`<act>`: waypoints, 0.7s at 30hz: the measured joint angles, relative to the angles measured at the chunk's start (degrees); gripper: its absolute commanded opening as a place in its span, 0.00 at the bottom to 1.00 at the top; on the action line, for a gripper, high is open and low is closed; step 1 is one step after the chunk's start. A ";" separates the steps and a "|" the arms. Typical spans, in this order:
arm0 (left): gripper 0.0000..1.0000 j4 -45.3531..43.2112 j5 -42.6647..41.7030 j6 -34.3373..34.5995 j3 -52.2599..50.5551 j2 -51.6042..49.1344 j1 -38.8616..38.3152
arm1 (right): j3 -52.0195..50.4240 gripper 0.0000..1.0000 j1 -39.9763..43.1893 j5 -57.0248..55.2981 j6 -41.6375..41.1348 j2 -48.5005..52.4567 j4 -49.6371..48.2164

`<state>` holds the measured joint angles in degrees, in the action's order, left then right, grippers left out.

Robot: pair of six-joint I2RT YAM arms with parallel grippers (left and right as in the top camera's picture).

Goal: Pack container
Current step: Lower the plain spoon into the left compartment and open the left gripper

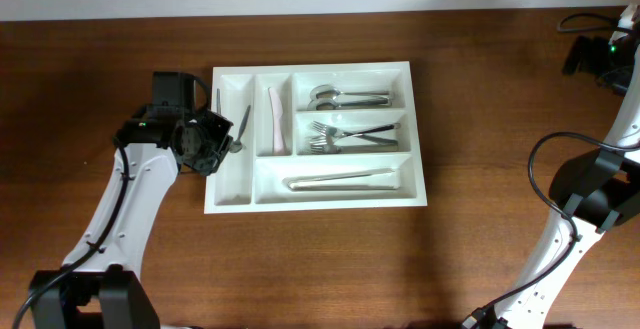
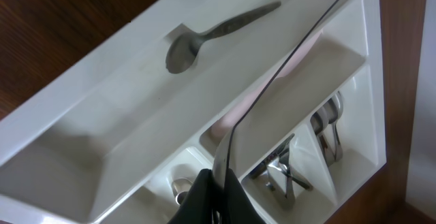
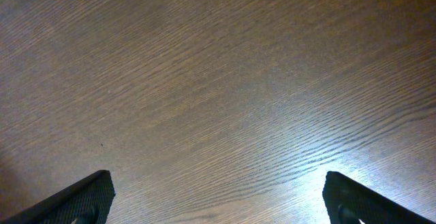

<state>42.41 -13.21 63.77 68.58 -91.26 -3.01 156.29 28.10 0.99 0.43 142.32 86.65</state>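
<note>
Hovering over leftmost narrow compartment of large white rectangular plastic cutlery tray (image 1: 310,67), mid-table (image 1: 320,269): left fingers (image 2: 201,198) pinched on thin dark metal utensil (image 2: 286,60). Right fingers (image 3: 82,200) wide, empty, well apart. Most compartments filled; held piece not yet dropped.

Left fingers (image 2: 199,200), held utensil (image 2: 223,149) block container's (image 2: 68,108) left compartment; right table (image 1: 330,259) open.

container (image 1: 330,202) | left fingers (image 1: 213,132) at left edge, gripping thin utensil (image 1: 218,100)
</note>
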 measured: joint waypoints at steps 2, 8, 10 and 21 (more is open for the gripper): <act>0.05 -0.07 0.04 0.39 0.00 -0.28 -0.48 | 0.00 0.99 0.00 0.00 0.00 0.00 0.00; 0.05 -2.34 -0.24 0.59 0.00 -2.78 -2.60 | 0.00 0.99 0.00 0.00 0.00 0.00 0.00; 0.05 -2.82 -0.48 0.59 0.00 -3.98 -3.21 | 0.00 0.99 0.00 0.00 0.02 0.00 0.00; 0.05 -2.62 -0.94 0.59 0.00 -5.40 -3.91 | 0.00 0.99 0.00 0.00 0.00 0.00 0.00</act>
<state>39.79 -14.15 64.36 68.58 -96.66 -6.92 156.29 28.10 0.99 0.43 142.32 86.65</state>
